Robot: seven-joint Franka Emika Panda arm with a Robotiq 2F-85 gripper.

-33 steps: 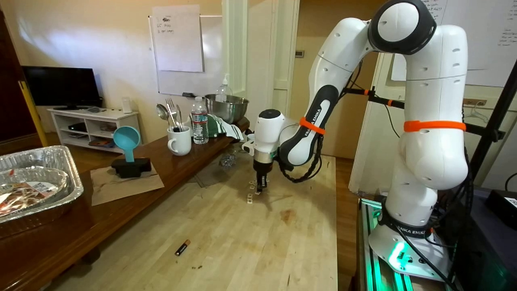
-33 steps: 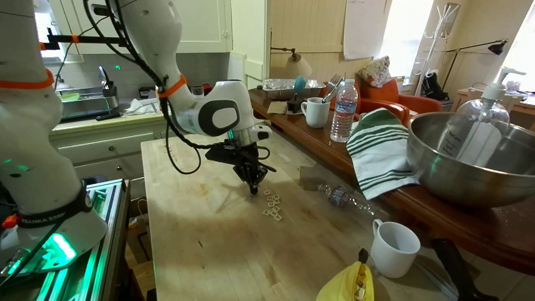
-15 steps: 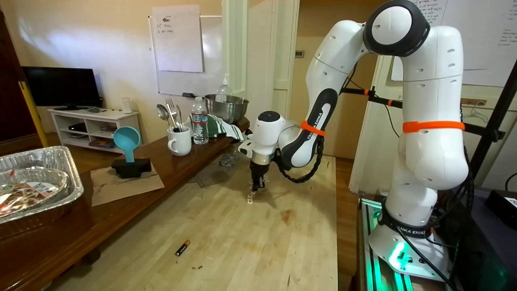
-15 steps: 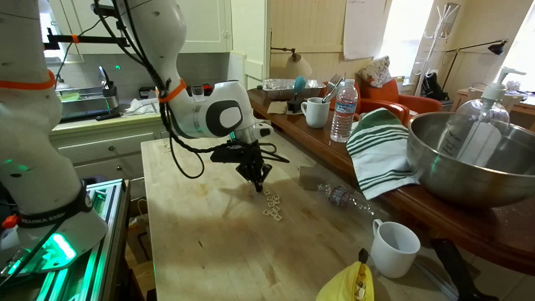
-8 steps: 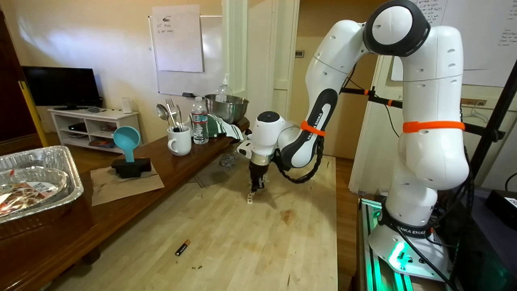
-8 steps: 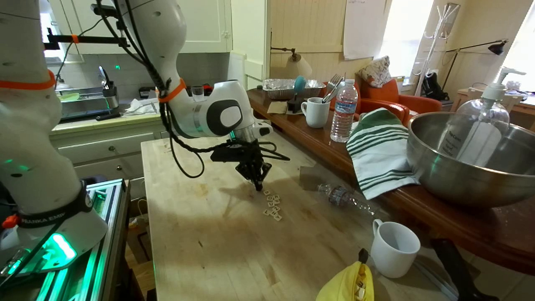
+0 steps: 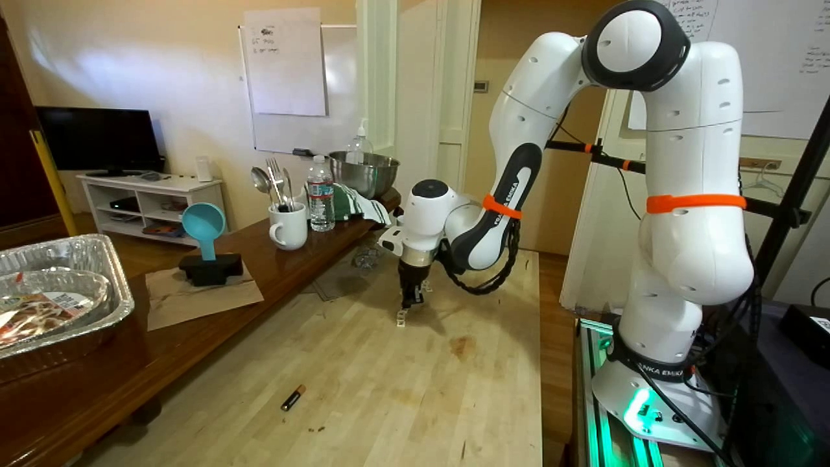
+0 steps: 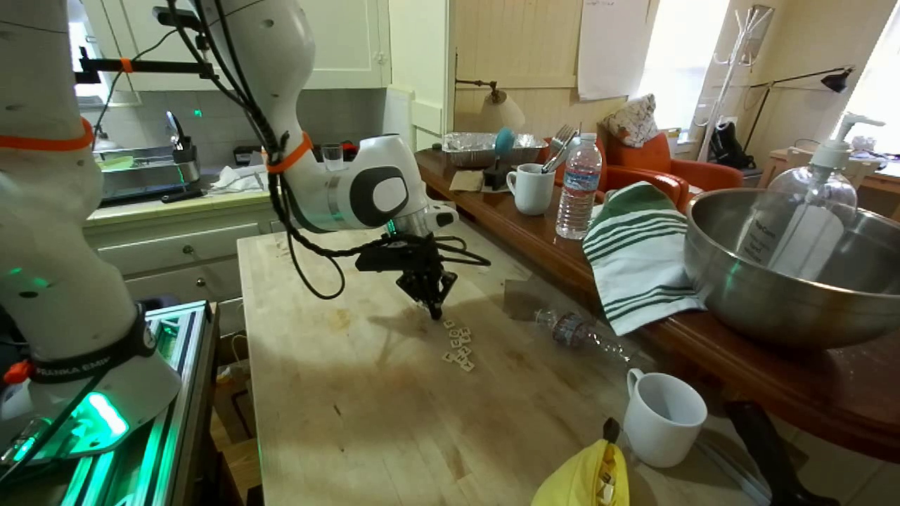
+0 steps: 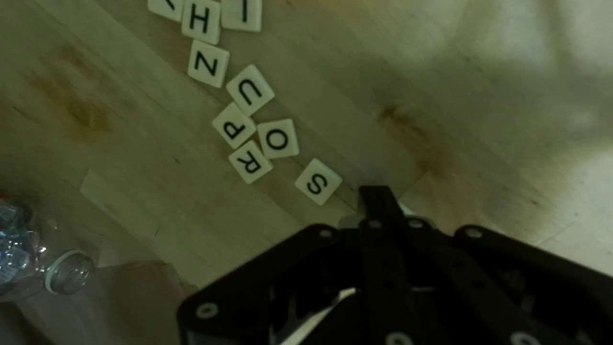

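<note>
My gripper [image 9: 377, 199] is black and points down, its fingertips pressed together, with nothing seen between them. It is low over the wooden table in both exterior views [image 7: 410, 303] [image 8: 436, 314]. The nearest thing is a cream letter tile marked S [image 9: 318, 182], just left of the fingertips in the wrist view. More tiles lie beyond it: O [image 9: 278, 139], R [image 9: 250, 162], P [image 9: 234, 125], U [image 9: 250, 90] and H [image 9: 201, 20]. The tile group also shows in an exterior view [image 8: 460, 341]. A pale sliver behind the fingers is mostly hidden.
A clear plastic bottle [image 8: 573, 330] lies near the raised brown counter [image 7: 246, 259]. A battery [image 7: 293, 397] lies on the table [image 7: 389, 402]. A white mug [image 8: 664, 422] and yellow pouch [image 8: 580, 481] stand at the near end. A metal bowl [image 8: 794, 281] stands on the counter.
Since about two seconds ago my gripper has shifted a little towards the counter side, coming nearer the tile group. Over the last second it has hardly moved. The tiles look unmoved.
</note>
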